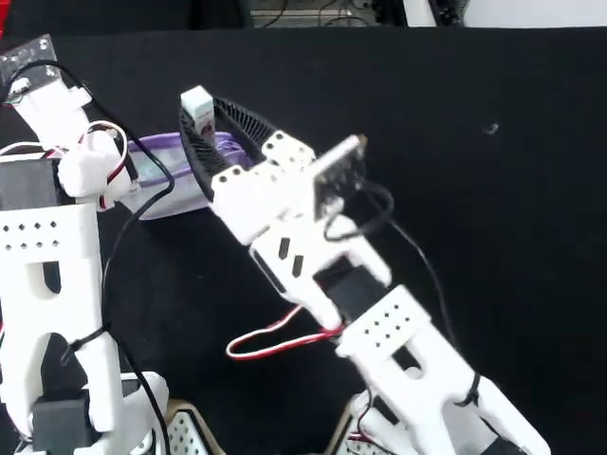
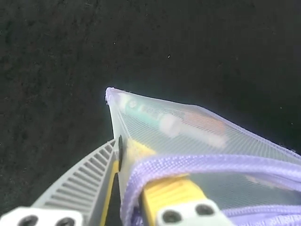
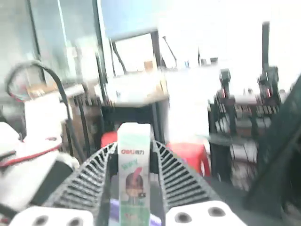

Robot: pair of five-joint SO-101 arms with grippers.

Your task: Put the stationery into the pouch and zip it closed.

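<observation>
At the far left of the black table (image 1: 455,142) in the high view, the mesh pouch (image 1: 166,199) lies with its purple zipper (image 2: 197,165) undone. My left gripper (image 2: 121,146) is clamped on the pouch wall near a corner, with the yellow jaw inside the mouth and the grey ribbed one outside, and that lifts the opening. Through the mesh I see at least 1 pen-like piece (image 2: 169,123) in teal, white and orange lying inside. My right gripper (image 3: 134,150) is clenched on a small white box (image 1: 196,104), held upright between the 2 ribbed fingers, raised off the table at the pouch's right end and tilted toward it. I judge I am mid-insertion: this piece is carried to the mouth but not yet in it. Next, as I read it, the right arm must tip the box down into the gap the left arm holds open, keep clear of the zipper edge, and let go only once the box is past the lip. The zipping comes after that. I cannot make out the slider, so I have to find it first.
</observation>
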